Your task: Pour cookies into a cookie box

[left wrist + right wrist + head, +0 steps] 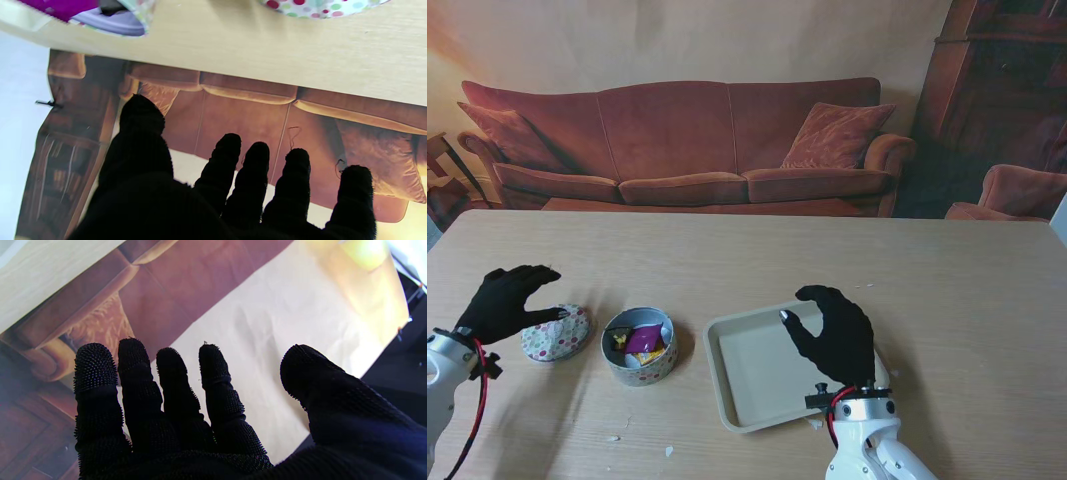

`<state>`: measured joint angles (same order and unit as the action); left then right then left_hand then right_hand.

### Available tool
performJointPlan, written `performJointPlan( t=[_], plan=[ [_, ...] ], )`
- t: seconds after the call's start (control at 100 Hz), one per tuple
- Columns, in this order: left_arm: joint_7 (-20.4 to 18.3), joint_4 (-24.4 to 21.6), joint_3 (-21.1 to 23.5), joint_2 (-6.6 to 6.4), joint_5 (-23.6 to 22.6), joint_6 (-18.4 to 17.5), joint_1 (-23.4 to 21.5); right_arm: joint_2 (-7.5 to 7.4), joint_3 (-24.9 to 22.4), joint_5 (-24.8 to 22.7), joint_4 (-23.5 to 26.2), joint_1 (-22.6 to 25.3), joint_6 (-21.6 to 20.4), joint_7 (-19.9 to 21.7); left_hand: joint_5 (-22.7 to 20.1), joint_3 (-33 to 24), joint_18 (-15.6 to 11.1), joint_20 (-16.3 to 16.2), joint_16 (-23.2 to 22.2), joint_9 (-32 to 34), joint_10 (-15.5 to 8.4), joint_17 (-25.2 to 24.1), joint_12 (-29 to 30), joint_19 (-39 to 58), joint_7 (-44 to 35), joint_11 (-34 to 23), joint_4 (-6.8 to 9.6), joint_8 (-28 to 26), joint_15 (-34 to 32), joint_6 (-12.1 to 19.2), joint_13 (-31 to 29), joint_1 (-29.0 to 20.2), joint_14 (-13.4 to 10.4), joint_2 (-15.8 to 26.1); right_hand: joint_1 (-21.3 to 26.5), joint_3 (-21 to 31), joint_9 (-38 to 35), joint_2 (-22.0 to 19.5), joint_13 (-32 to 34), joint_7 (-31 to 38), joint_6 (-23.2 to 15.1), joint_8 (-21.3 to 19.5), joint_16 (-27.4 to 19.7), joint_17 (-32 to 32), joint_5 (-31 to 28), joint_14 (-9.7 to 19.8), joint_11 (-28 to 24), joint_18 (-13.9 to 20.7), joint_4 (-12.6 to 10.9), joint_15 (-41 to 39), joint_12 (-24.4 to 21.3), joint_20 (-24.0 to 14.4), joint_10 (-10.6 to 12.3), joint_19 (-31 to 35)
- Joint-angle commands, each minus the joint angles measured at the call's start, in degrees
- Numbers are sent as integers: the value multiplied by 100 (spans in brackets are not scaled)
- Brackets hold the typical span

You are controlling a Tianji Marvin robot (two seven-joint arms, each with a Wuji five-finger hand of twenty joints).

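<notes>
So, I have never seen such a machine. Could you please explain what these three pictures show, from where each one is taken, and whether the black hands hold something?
The machine is a robot with two arms ending in black-gloved five-finger hands. The wide picture looks down from a camera on its stand. The other two come from cameras on the wrists, looking along the fingers, so they appear upside down. On the light wooden table lie a round dotted lid, a round open cookie box with coloured packets inside, and an empty beige rectangular tray. The left hand hovers by the lid; the right hand is over the tray. Both are open and hold nothing.
</notes>
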<state>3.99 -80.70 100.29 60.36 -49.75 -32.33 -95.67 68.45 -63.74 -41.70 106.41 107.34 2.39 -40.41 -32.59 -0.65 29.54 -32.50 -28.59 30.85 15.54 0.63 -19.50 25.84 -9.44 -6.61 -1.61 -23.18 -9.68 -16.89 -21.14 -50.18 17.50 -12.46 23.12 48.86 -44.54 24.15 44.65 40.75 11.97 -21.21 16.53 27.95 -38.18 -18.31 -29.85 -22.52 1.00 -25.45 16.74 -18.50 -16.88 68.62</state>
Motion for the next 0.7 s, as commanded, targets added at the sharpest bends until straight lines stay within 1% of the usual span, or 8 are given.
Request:
performJointPlan(
  t=[0.0,0.05,0.12,0.19,0.38,0.5,0.59,0.69],
  plan=[
    [-112,139,-129,-48,-199,89,196,105,107,20,-14,93,-99,122,201,126,-98,-84,58,-215,-87,-93,-29,-82,48,-56,6,46,39,40,231,111,-122,-62,110,124,-134,-143,61,-327,-92,-60,41,4,-169,56,-1,28,-9,-179,1,-82,63,1],
    [-263,257,-234,-88,-251,194,336,95,147,11,-1,115,-154,138,278,125,-134,-97,74,-308,-128,-115,-23,-108,66,-46,10,51,80,84,311,150,-160,-26,110,126,-146,-168,63,-344,-100,-74,38,4,-179,61,3,27,-12,-175,-3,-83,77,1],
    [-455,430,-394,-138,-307,355,526,80,190,-41,23,142,-203,142,479,125,-295,-47,182,-626,-156,-281,57,-359,129,43,25,74,266,125,660,215,-282,54,111,122,-174,-183,100,-359,-114,-100,37,2,-207,54,5,29,-16,-181,-7,-84,82,-2],
    [-619,598,-551,-174,-328,508,694,77,221,-72,39,158,-247,116,604,134,-320,-32,259,-766,-172,-308,137,-512,186,108,30,103,354,174,814,250,-346,28,118,126,-193,-208,131,-376,-125,-124,35,7,-224,56,13,28,-22,-184,-13,-85,105,-2],
    [-1477,913,-873,-302,-265,890,1042,85,248,-39,68,210,-373,75,1177,156,-540,-119,440,-1386,-353,-407,242,-906,373,218,66,172,534,298,1332,498,-588,94,130,129,-223,-252,150,-407,-139,-189,29,6,-257,76,19,31,-35,-183,-18,-81,104,-16],
    [-1819,1054,-1011,-334,-88,1067,1157,93,251,-1,58,221,-436,58,1452,177,-498,-134,501,-1707,-404,-442,270,-1064,476,306,84,203,610,353,1574,596,-624,-99,141,129,-226,-281,134,-430,-142,-225,24,-26,-264,69,22,39,-39,-174,-20,-63,104,-63],
    [-2018,1130,-1082,-373,-104,1074,1218,90,245,-11,37,223,-481,44,1647,120,-490,-227,568,-1916,-427,-367,284,-1261,540,348,114,220,614,380,1724,716,-665,-237,144,124,-217,-297,138,-450,-147,-246,24,-42,-256,87,28,47,-41,-177,-22,-53,117,-87],
    [-2011,1246,-1187,-395,-194,1050,1289,88,239,-12,22,227,-519,46,1726,120,-511,-256,577,-2003,-426,-350,289,-1286,569,378,113,231,607,399,1758,727,-679,-313,137,117,-213,-320,140,-462,-154,-268,22,-60,-261,94,33,52,-43,-174,-24,-46,122,-105]
  ],
)
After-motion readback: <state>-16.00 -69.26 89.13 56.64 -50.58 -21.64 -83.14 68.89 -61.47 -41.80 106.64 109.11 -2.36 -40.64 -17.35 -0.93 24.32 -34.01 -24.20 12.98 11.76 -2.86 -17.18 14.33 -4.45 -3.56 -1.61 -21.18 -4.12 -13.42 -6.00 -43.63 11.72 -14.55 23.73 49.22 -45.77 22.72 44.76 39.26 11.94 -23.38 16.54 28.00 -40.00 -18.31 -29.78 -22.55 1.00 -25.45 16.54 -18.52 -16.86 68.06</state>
